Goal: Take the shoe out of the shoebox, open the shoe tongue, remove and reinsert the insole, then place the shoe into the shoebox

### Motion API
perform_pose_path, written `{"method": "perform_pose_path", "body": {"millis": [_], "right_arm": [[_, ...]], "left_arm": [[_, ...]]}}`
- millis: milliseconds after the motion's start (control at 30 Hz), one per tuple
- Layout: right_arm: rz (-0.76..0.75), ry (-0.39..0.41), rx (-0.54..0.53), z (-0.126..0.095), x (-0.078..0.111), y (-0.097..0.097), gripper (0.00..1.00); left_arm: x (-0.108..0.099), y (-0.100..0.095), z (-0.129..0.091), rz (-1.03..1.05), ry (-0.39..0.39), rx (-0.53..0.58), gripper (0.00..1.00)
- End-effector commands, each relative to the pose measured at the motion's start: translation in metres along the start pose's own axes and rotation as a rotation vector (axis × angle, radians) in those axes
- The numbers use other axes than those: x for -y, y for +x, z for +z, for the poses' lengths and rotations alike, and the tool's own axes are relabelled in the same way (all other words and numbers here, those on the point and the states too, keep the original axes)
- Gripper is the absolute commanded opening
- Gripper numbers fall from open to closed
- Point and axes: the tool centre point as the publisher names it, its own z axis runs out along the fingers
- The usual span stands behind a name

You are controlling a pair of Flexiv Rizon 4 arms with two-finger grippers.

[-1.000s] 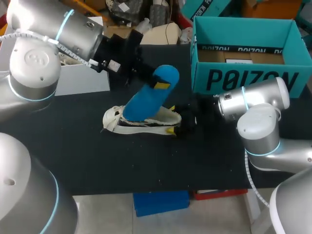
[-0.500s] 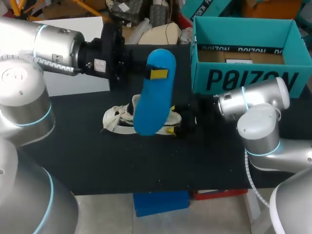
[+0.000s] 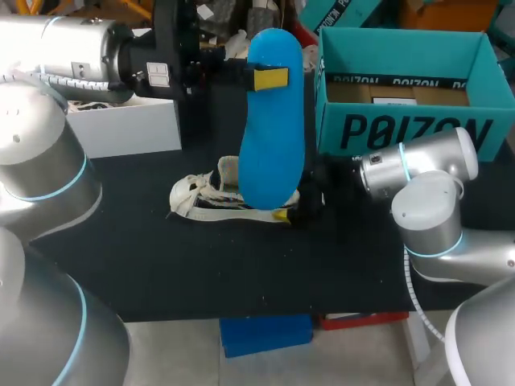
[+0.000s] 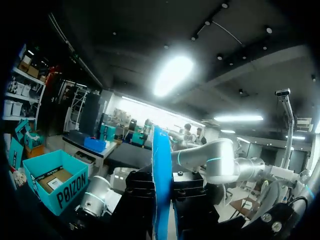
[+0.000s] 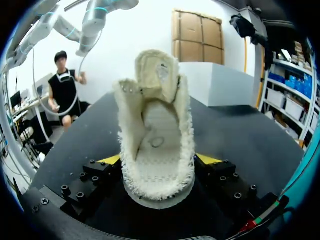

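Note:
A blue insole (image 3: 273,129) hangs upright above the shoe, pinched near its upper end by my left gripper (image 3: 269,78). In the left wrist view the insole (image 4: 161,170) shows edge-on between the black fingers (image 4: 190,192). The white shoe (image 3: 213,197) lies on the black table (image 3: 241,265), toe to the left, tongue pulled open. My right gripper (image 3: 296,207) holds its heel. In the right wrist view the shoe (image 5: 156,145) sits between the yellow-tipped fingers (image 5: 209,159), its inside bare. The teal shoebox (image 3: 402,129) stands open at the back right.
A white box (image 3: 125,129) stands at the back left, under my left arm. The shoebox (image 4: 52,182) and my right arm (image 4: 95,195) also show in the left wrist view. Bare black tabletop lies in front of the shoe.
My left arm has lifted the insole out of the shoe and swung it from a slant to upright, higher and farther back. The right arm and shoe have stayed put.

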Motion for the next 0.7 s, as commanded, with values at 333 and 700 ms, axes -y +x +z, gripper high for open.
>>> {"method": "perform_pose_path", "body": {"millis": [333, 700], "right_arm": [[0.001, 0.001, 0.000, 0.000, 0.001, 0.000, 0.00], [0.001, 0.001, 0.000, 0.000, 0.001, 0.000, 0.00]], "left_arm": [[0.048, 0.044, 0.033, -0.009, 0.056, -0.117, 0.00], [0.060, 0.058, 0.034, 0.004, 0.092, -0.089, 0.00]]}}
